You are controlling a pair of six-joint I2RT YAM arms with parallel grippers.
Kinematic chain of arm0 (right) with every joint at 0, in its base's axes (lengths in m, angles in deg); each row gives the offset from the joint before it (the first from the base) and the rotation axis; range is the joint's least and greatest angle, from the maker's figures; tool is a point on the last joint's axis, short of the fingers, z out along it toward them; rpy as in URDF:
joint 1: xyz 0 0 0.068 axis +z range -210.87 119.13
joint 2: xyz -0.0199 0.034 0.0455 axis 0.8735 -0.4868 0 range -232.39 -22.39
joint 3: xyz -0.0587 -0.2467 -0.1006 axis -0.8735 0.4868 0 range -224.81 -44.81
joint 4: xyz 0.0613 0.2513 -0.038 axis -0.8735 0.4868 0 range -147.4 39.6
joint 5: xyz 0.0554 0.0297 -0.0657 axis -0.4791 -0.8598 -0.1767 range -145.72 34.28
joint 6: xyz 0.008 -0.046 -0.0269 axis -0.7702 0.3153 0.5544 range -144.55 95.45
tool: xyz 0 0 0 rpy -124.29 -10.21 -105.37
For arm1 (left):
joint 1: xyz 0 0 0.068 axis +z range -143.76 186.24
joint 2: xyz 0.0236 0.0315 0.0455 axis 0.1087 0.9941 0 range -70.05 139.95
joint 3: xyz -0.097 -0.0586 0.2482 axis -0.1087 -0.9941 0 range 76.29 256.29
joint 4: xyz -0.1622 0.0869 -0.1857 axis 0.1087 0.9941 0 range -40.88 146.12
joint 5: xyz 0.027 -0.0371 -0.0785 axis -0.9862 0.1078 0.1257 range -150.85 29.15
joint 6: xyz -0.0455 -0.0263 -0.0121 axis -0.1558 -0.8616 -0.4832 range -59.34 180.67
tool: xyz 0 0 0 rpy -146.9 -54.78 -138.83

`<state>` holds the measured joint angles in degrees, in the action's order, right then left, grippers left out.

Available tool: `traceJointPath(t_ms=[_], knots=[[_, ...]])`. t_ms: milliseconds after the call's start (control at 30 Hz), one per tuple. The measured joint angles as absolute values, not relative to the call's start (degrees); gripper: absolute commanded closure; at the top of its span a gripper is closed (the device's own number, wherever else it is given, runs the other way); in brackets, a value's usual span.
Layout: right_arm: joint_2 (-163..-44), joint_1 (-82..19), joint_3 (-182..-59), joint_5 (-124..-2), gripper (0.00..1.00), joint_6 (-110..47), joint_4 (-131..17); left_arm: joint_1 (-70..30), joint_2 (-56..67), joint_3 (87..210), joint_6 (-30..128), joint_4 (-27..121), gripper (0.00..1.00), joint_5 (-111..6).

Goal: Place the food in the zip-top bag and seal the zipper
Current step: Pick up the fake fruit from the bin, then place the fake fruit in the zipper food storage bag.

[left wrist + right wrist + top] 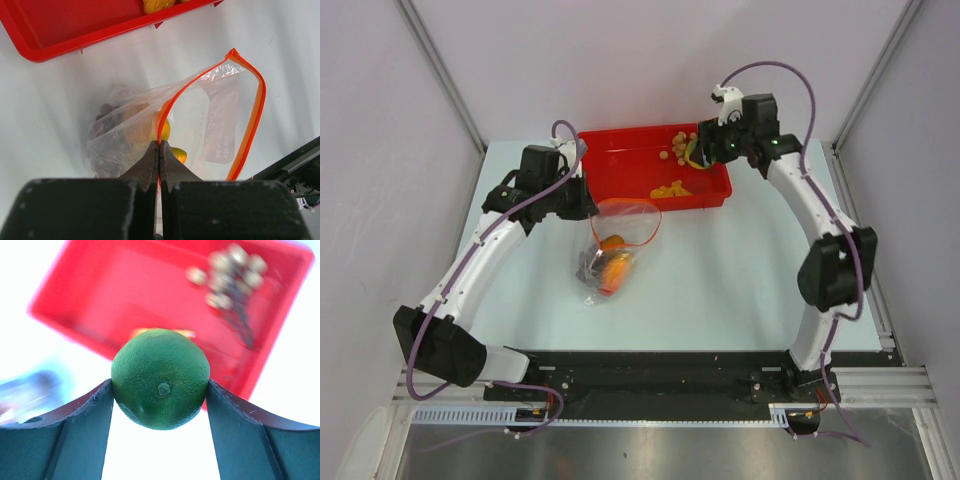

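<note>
Bag (220, 125) looks floppy; left gripper (159, 144) pinches zipper (257, 115), lower centre. Right gripper (160, 385) clamps hard, roll-prone green fruit (160, 375) mid-girth.

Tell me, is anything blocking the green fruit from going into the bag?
Nothing visible. The right gripper holds the green fruit above the red tray, and the left gripper holds the bag open beside the tray.

The left arm (485, 250) bent toward mid-frame, left gripper (159, 146) pinched flat on the zipper (252, 110) — the right gripper (698, 150), upper right, clasped the round green fruit (160, 377).
</note>
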<state>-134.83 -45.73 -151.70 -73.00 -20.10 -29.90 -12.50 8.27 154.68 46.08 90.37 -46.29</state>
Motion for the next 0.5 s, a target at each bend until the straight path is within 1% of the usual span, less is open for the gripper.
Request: traceJointPath(t_ms=[133, 233, 300, 333, 500], knots=[[-122.7, -44.2, -146.6, -81.4, 0.51, -21.7, -29.4, -12.3, 8.3, 154.7, 45.6, 90.4, 1.00, -46.2], [-117.1, -41.2, -142.7, -86.7, 0.52, -22.7, -29.1, -12.2, 8.3, 154.7, 45.6, 90.4, 1.00, -46.1], [-115.7, -37.9, -140.9, -89.2, 0.52, -23.1, -28.3, -12.2, 8.3, 154.7, 45.5, 90.4, 1.00, -46.1], [-115.7, -36.7, -140.5, -89.8, 0.54, -23.2, -28.1, -12.2, 8.3, 154.7, 45.4, 90.4, 1.00, -46.1], [-117.5, -29.0, -139.0, -91.1, 0.56, -23.6, -26.8, -12.2, 8.3, 154.7, 45.1, 90.4, 1.00, -46.0]])
